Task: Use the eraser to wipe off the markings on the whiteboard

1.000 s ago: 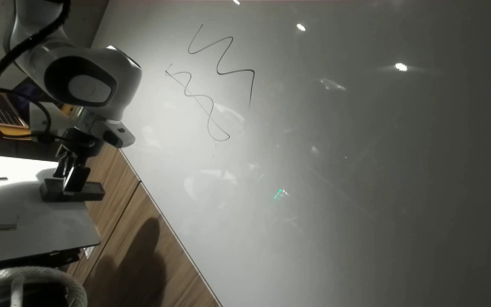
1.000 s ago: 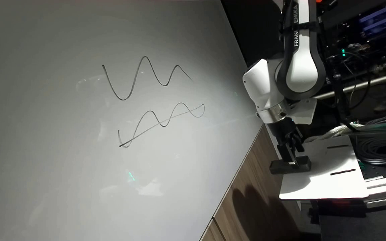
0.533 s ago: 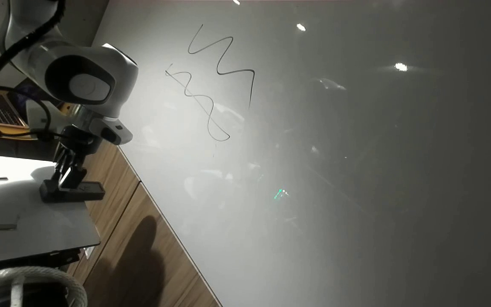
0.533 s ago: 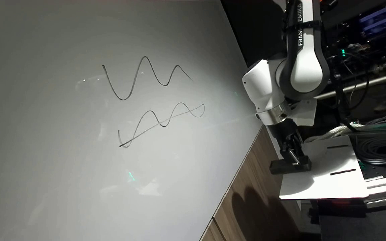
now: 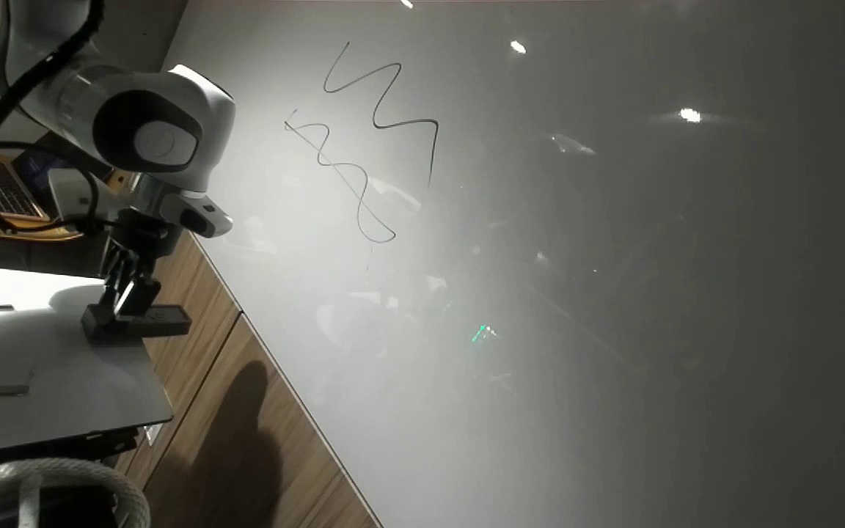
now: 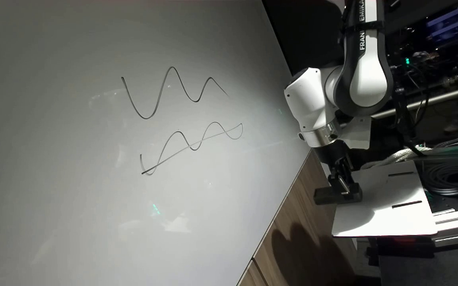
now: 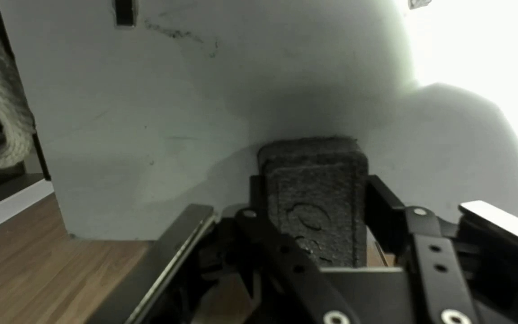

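Note:
The dark grey eraser [image 7: 317, 198] lies lengthwise between the fingers of my gripper [image 7: 315, 186] in the wrist view, with a pad against each long side. In both exterior views the gripper [image 5: 133, 306] grips the block from above, and the eraser [image 6: 325, 196] overhangs the tabletop edge on the whiteboard side. Whether it touches the tabletop I cannot tell. The large glossy whiteboard [image 5: 576, 257] carries two black squiggles as markings [image 5: 383, 95], well apart from the gripper. A straight line crosses the lower of these markings [image 6: 189, 147].
Under the eraser is a small white tabletop [image 6: 388, 222] with dark slots. Wood panelling [image 5: 210, 411] runs along the whiteboard's edge. A laptop [image 5: 4, 187] sits behind the arm. A pale braided hose [image 5: 56, 469] curves beside the tabletop, and coiled cables [image 6: 451, 178] lie behind it.
The gripper, earlier wider around the eraser, has closed on it. Gripper and eraser have since shifted slightly toward the whiteboard together. The markings look unchanged.

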You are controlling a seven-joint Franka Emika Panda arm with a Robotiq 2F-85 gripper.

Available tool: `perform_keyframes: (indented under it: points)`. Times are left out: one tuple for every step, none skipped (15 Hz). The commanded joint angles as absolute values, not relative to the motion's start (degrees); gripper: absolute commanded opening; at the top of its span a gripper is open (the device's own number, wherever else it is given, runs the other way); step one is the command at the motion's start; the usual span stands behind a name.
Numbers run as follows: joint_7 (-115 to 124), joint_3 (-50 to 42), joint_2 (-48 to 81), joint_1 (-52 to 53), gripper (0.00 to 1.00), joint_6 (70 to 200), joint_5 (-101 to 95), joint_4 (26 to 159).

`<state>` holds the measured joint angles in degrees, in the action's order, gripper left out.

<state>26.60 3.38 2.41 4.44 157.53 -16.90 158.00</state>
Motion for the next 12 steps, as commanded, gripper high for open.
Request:
perform_keyframes:
  points:
    - [30.43, 3.21, -3.25, 5.18, 0.30, 157.02, -21.56, 157.68]
    - [31.29, 3.78, -4.67, 5.03, 0.30, 156.91, -22.70, 157.32]
    - [32.28, 4.58, -7.53, 4.89, 0.30, 157.22, -23.82, 158.42]
    - [33.24, 5.54, -9.15, 4.50, 0.30, 157.17, -25.12, 158.14]
    - [34.52, 5.72, -10.92, 5.17, 0.30, 157.23, -26.54, 157.79]
    - [35.47, 6.67, -12.29, 5.19, 0.30, 157.08, -27.53, 157.14]
    - [36.48, 7.63, -13.37, 5.27, 0.30, 156.97, -28.38, 156.28]
    - [37.52, 8.85, -14.35, 5.42, 0.30, 156.95, -29.32, 155.25]
    - [38.50, 10.19, -15.17, 5.55, 0.30, 156.75, -30.16, 153.79]
    - [39.24, 11.39, -15.90, 5.63, 0.30, 156.86, -30.85, 152.61]
    - [40.18, 12.79, -16.30, 5.60, 0.30, 157.01, -31.66, 150.91]
    - [41.06, 14.17, -16.31, 5.54, 0.30, 157.12, -32.44, 149.01]
